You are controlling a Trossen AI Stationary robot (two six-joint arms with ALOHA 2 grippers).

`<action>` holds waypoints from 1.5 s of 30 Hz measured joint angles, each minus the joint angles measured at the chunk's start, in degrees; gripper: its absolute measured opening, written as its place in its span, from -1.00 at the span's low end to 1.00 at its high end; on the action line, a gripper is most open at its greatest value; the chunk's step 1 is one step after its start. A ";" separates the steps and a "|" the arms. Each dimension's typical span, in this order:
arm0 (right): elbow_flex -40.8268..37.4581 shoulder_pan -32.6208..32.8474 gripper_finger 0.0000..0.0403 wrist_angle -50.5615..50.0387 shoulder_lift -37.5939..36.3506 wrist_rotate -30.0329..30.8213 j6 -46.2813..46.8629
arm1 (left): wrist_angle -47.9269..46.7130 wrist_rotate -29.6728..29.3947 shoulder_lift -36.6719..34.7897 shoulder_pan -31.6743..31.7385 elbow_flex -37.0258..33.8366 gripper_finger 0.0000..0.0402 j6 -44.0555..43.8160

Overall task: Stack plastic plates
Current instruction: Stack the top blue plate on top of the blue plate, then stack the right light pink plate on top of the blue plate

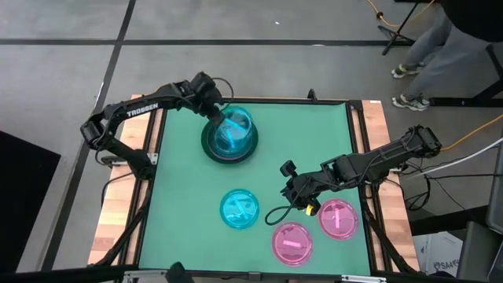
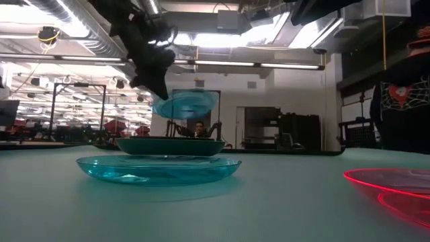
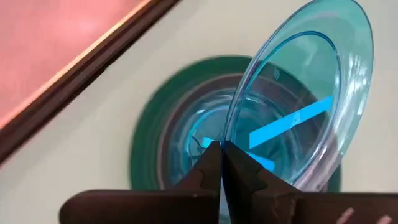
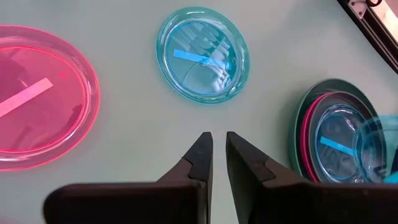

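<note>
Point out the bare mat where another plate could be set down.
Free: the mat's corner right of the stack, toward the standing person, and the strip left of the lone cyan plate. Crowded: the right gripper hangs beside two pink plates.

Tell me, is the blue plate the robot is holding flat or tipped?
Tipped. The left gripper pinches the cyan plate by its rim, slanted above the stack.

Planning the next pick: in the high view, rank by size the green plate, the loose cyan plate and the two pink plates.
1. Green plate, at the bottom of the stack, widest.
2. The two pink plates, which look alike.
3. Loose cyan plate, slightly smaller, though close to the pink ones.
</note>
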 joint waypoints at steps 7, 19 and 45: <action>0.00 0.00 -0.82 -0.02 0.00 0.00 0.02 | -0.53 1.73 4.38 3.57 -0.02 -1.00 -6.72; 0.00 0.00 -0.82 -0.02 0.00 0.00 0.02 | -4.72 5.00 11.65 4.38 -0.02 -1.00 -6.87; 0.00 -0.02 -0.82 -0.04 0.00 0.02 0.04 | -5.38 1.34 11.93 4.40 -0.04 -0.65 -6.57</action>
